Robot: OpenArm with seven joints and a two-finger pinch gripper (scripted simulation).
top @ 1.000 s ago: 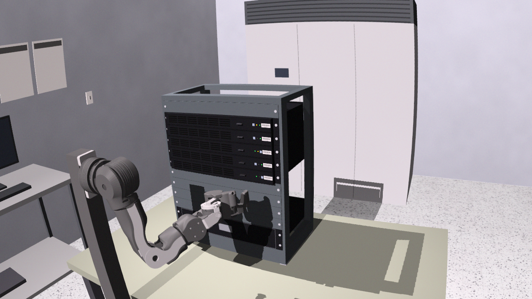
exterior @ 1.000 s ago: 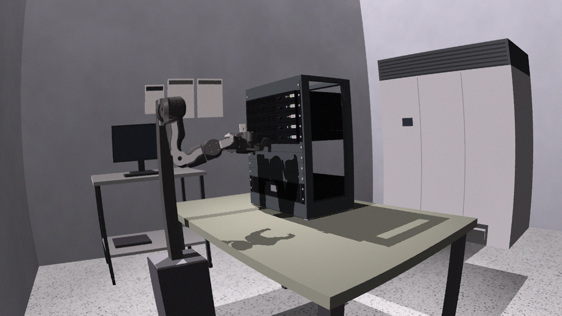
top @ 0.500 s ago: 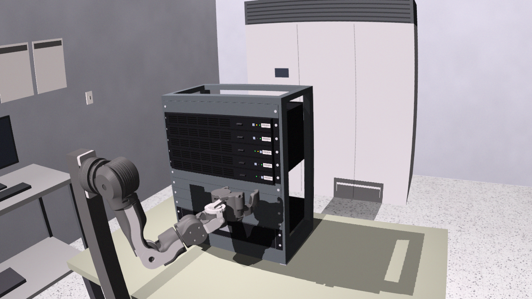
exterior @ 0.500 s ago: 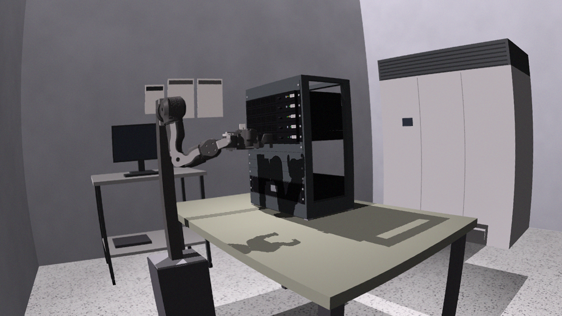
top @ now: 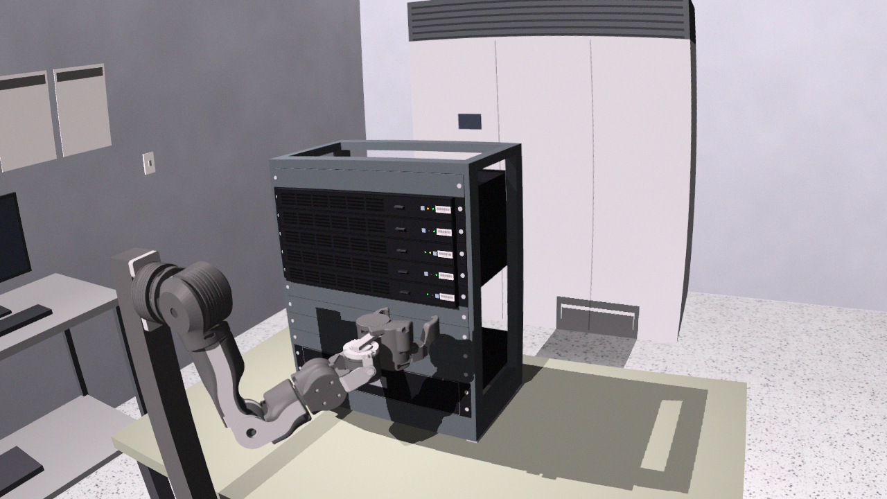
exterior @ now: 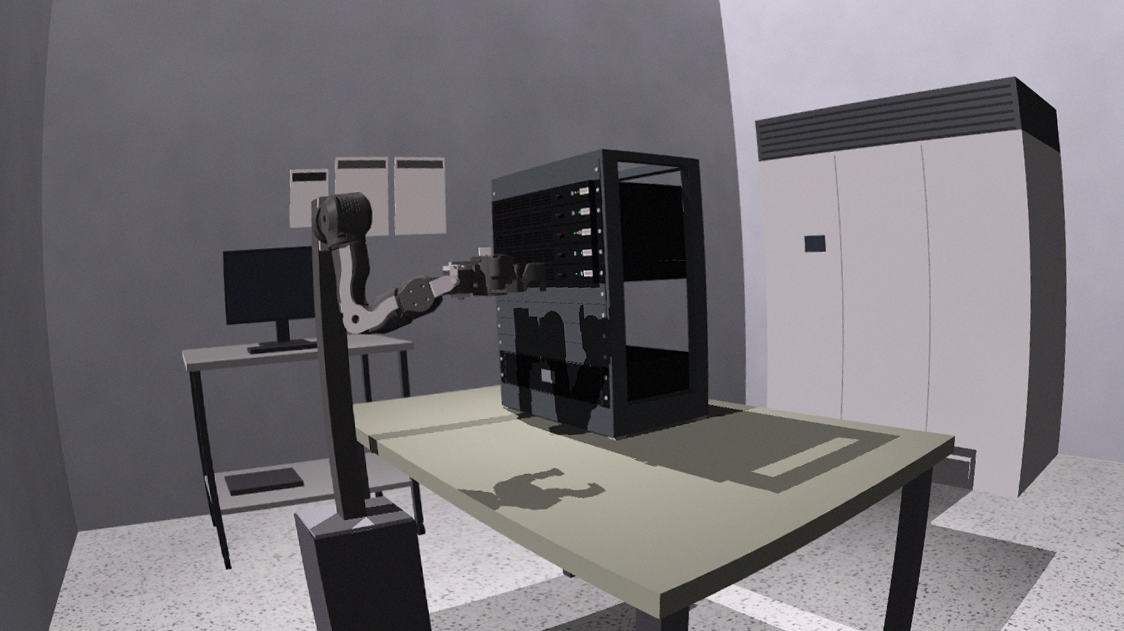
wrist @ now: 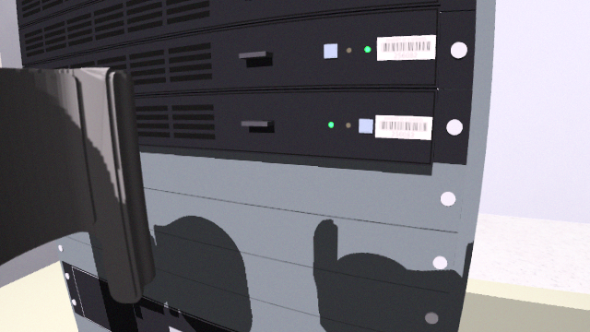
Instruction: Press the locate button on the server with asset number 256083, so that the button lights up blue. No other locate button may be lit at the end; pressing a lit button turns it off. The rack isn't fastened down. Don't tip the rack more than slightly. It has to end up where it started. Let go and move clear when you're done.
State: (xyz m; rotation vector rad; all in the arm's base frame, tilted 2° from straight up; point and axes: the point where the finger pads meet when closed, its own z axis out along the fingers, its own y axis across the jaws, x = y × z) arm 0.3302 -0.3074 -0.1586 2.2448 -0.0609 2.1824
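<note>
One rack [top: 493, 291] stands on one table [top: 558, 452], and it carries five servers [top: 337, 244] stacked one above another. Each server shows one white barcode label [top: 443, 208], so five labels are counted in the top view, and one pale square button [wrist: 330, 51] apiece; none of the buttons in view glows blue. The wrist view takes in two servers, two labels, two buttons and two green lamps [wrist: 367, 49]. One arm carries one gripper [top: 406, 328]. Three papers [exterior: 364, 194] hang on the wall.
</note>
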